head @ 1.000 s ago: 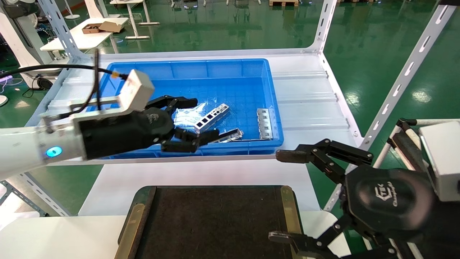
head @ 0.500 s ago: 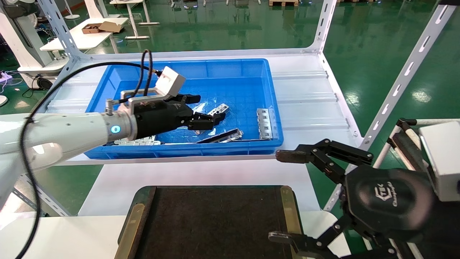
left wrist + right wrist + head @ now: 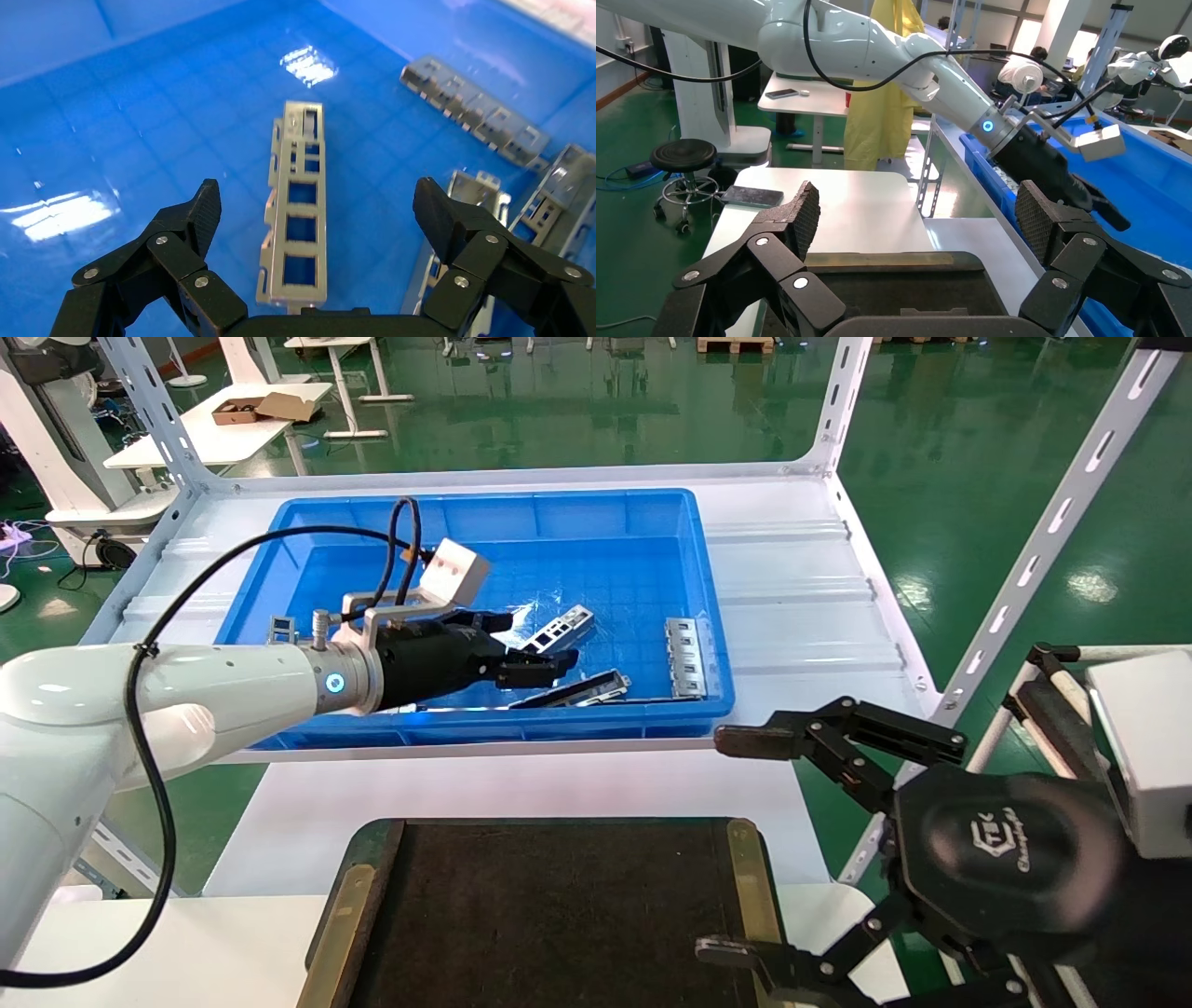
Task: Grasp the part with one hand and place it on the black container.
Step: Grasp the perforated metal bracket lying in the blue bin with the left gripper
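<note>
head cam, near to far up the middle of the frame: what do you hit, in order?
black container → white table → near wall of the blue bin → darker strip → open left gripper straddling the part → far wall of the bin. Right gripper is parked off to the right, open.

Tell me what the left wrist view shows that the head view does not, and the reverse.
Only the left wrist view shows the left gripper open, one finger on each side of the part, not touching it, with the part's rectangular cut-outs seen close.

Only the head view shows the black container in front of the shelf and the right gripper open at its right edge, away from the bin.

Both show the part lying on the floor of the blue bin with other metal pieces nearby.
</note>
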Controlling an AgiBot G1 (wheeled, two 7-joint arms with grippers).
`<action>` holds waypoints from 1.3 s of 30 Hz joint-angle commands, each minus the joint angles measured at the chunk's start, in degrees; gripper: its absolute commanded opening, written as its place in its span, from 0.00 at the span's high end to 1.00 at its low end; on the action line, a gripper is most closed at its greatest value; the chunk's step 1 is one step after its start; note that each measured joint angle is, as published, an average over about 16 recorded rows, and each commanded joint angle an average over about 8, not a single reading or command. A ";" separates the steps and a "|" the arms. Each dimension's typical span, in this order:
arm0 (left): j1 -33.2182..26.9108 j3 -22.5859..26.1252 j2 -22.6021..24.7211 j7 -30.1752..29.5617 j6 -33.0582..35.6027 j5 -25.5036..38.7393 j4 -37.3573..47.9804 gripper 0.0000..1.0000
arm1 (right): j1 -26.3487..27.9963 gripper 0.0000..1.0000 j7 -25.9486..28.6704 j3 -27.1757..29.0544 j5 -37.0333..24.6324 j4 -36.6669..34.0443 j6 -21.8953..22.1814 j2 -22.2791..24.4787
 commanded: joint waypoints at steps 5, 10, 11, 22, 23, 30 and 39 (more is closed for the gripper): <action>-0.76 -0.41 1.15 2.12 -0.55 -0.53 3.79 1.00 | 0.00 1.00 -0.01 -0.01 0.01 0.00 0.01 0.01; -1.19 -0.64 1.67 3.39 -0.50 -0.88 5.80 1.00 | 0.01 1.00 -0.01 -0.02 0.02 0.00 0.01 0.01; -1.27 -0.66 1.76 3.55 -0.52 -0.92 6.16 1.00 | 0.01 1.00 -0.01 -0.03 0.02 0.00 0.01 0.01; -1.73 -0.98 2.39 4.52 -0.86 -1.50 8.56 1.00 | 0.01 1.00 -0.03 -0.05 0.03 0.00 0.02 0.02; -1.75 -1.00 2.42 4.58 -0.89 -1.54 8.68 1.00 | 0.01 1.00 -0.03 -0.05 0.04 0.00 0.02 0.02; -1.86 -1.12 2.55 4.68 -1.20 -1.81 9.44 1.00 | 0.02 1.00 -0.03 -0.07 0.05 0.00 0.03 0.03; -1.85 -1.31 2.57 4.71 -1.37 -2.21 9.88 1.00 | 0.02 1.00 -0.04 -0.09 0.06 0.00 0.04 0.04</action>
